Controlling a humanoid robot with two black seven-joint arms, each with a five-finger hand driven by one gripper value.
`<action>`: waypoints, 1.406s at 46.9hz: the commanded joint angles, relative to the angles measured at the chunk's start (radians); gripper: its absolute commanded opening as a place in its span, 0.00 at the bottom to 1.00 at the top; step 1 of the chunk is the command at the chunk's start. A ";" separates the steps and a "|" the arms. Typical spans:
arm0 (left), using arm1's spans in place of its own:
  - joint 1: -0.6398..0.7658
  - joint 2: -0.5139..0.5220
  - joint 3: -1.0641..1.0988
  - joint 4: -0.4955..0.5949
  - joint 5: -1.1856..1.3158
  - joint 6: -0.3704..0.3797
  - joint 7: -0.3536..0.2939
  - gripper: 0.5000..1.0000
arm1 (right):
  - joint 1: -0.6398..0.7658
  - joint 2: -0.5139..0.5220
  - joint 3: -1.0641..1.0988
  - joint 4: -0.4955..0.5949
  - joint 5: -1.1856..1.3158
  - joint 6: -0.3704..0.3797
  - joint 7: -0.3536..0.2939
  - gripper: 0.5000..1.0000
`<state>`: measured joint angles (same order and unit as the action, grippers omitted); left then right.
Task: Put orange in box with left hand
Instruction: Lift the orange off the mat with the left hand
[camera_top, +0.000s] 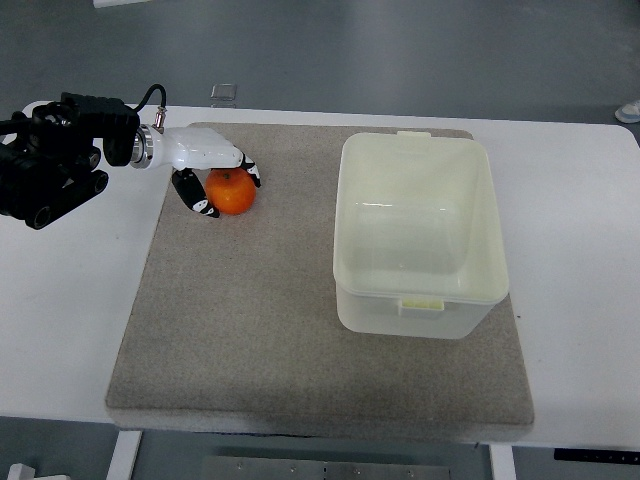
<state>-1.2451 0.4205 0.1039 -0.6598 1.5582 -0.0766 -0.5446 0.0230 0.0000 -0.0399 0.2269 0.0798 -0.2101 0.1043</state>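
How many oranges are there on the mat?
1. The orange sits at the mat's far left corner, with the left hand curled around it. The box looks empty, so none seems hidden.

a lab: bare white table (60, 330), grey felt mat (250, 330).

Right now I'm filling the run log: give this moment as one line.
phase: grasping | left hand: fingers around orange on mat | box: open, empty | right hand: out of view

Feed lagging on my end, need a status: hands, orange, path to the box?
Left robot hand curled around orange on the mat. Right arm out of view. Box open, empty; nothing between.
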 joint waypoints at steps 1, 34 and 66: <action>-0.010 0.000 0.000 0.000 0.005 0.000 -0.001 0.00 | 0.000 0.000 0.000 -0.001 0.000 0.000 0.000 0.89; -0.220 0.003 0.000 -0.012 0.068 0.011 -0.035 0.00 | 0.000 0.000 0.000 0.000 0.000 0.000 0.000 0.89; -0.208 -0.032 -0.119 -0.098 0.037 0.136 -0.020 0.00 | 0.000 0.000 0.000 0.000 0.000 0.000 0.000 0.89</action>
<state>-1.4536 0.3945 0.0017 -0.7375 1.6067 0.0588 -0.5654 0.0230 0.0000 -0.0399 0.2268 0.0798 -0.2101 0.1043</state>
